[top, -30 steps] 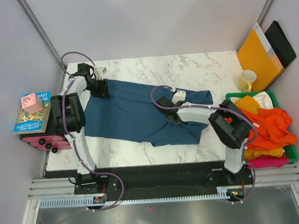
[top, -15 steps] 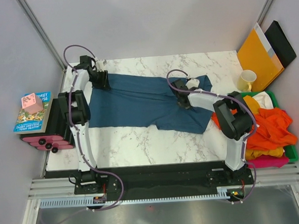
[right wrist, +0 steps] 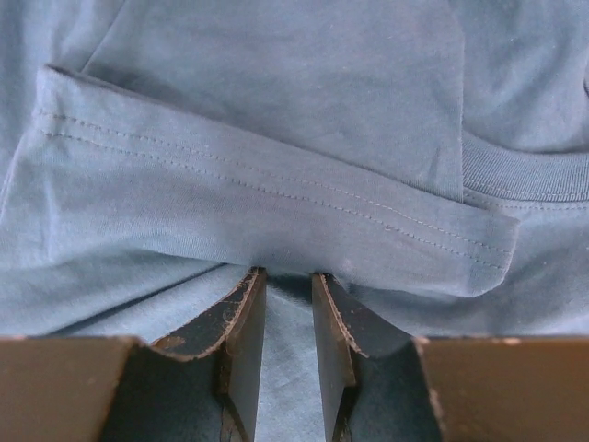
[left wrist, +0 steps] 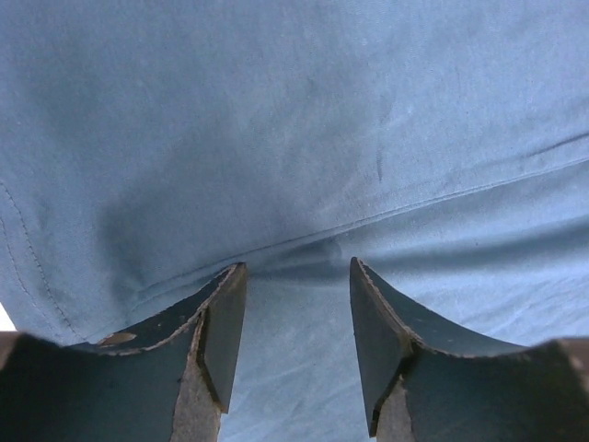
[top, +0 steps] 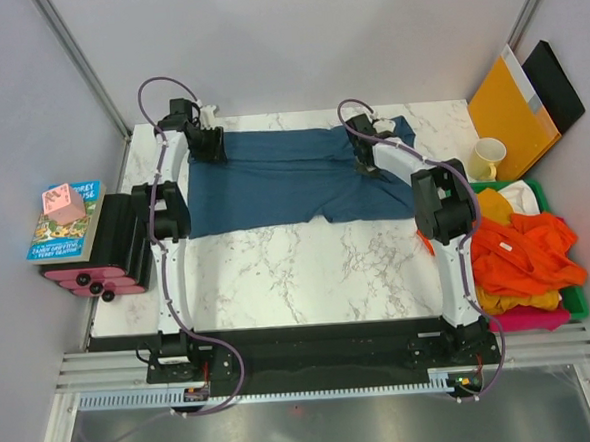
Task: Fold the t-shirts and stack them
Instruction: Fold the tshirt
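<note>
While I stand by the arms, the near part of the table (top: 279,282) shows white stone. To the right, a green bin (top: 581,302) holds a heap of orange shirts (top: 527,252), with yellow and pink cloth under them. Farther back, the blue shirt (top: 272,177) lies spread out along the far edge of the table, reaching from one arm to the other. The left tool (left wrist: 296,276) sits over its left end with jaws apart. The right tool (right wrist: 288,273) is narrow and sits at a folded hem by the collar. Beyond the bin stands a yellow mug (top: 488,157).
</note>
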You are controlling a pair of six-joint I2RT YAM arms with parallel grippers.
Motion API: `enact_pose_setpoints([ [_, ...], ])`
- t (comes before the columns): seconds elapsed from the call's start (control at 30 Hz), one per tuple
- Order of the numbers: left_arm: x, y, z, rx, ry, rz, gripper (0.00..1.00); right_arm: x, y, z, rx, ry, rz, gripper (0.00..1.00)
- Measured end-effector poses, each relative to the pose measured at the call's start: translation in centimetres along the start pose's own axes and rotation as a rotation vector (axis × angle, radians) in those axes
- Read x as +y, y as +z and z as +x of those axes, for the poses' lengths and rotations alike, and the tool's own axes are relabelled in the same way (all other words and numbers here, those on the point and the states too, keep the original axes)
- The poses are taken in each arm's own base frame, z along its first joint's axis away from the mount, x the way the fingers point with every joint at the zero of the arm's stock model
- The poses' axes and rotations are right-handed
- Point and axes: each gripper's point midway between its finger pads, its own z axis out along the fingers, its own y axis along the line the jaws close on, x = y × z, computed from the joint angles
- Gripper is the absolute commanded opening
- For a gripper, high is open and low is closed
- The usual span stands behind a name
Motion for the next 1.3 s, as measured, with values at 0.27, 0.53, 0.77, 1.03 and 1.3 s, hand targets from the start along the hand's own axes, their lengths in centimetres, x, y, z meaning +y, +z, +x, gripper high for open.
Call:
enact_pose_setpoints([
  [0.27,0.1,0.3,-0.8,-0.026,-0.005,-0.021,0.64,0.9,0.8,-1.6,0.006,-0.013,-0.049,0.42],
  [0.53,0.0,-5.7,-2.4,-0.115,-0.089,-0.012,0.66,3.2,-5.2,-4.9,-0.065,-0.007,-0.2,0.51],
  [0.77,-2.4,-11.9,-3.3,-0.196,-0.068,-0.005,0.59,5.8,-7.5,-11.1,-0.176,0.044,-0.313,0.49],
  [1.03,-4.3,-8.0,6.7,0.055,-0.169,0.07,0.57,4.8,-0.2,-10.7,-0.105,0.068,-0.278,0.48],
  [1.3,-4.7,-7.5,8.6,0.102,-0.187,0.083,0.57,3.8,0.7,-9.1,-0.066,0.045,-0.25,0.48],
])
